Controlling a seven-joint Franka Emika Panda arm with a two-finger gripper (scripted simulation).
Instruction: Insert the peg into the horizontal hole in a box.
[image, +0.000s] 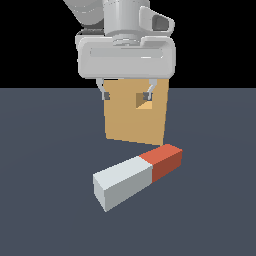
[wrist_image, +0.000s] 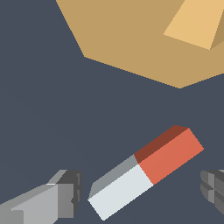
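The peg (image: 131, 180) lies flat on the dark floor, pale grey-white with its red end (image: 165, 161) pointing toward the exterior view's right and toward the box. Behind it stands the tan box (image: 131, 122), with the small square hole (image: 144, 101) in the face turned to the camera. My gripper (image: 127, 94) hangs open well above the peg, in front of the box's upper part, holding nothing. In the wrist view the peg (wrist_image: 146, 170) lies on the floor below and between the two fingers (wrist_image: 61, 197), and the box (wrist_image: 131, 39) is beyond it.
The flat dark blue-grey floor (image: 45, 200) stretches around the peg and box, with black background above it. Nothing else stands on it.
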